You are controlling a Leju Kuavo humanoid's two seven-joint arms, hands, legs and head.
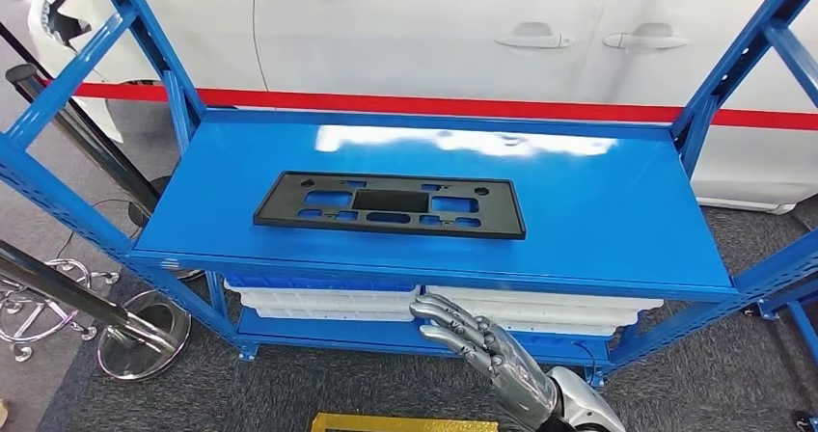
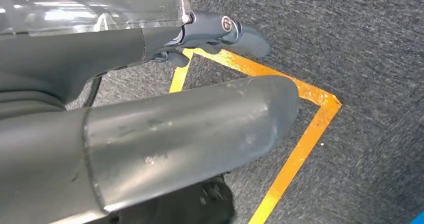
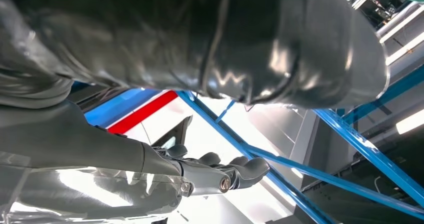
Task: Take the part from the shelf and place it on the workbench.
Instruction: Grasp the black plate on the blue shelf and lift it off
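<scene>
Fingers (image 1: 446, 318) of the right hand (image 1: 477, 340) spread apart, holding nothing, seen from the head below the blue shelf's (image 1: 598, 220) front edge; the flat black part (image 1: 390, 204) lies on top, well apart. Left wrist view: left hand (image 2: 200, 34) over grey carpet (image 2: 360, 44) and yellow tape (image 2: 300, 149), fingers loosely apart, empty. Right wrist view: fingers (image 3: 240, 168) apart against blue shelf struts.

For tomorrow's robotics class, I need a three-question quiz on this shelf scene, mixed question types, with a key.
1. True or false: the black part lies flat on the blue shelf.
2. The right hand is: A) gripping the part, B) below the shelf's front edge, holding nothing, C) resting on the car.
3. Fill in: behind the shelf stands a white ____.

Key: 1 true; 2 B; 3 car.
</scene>
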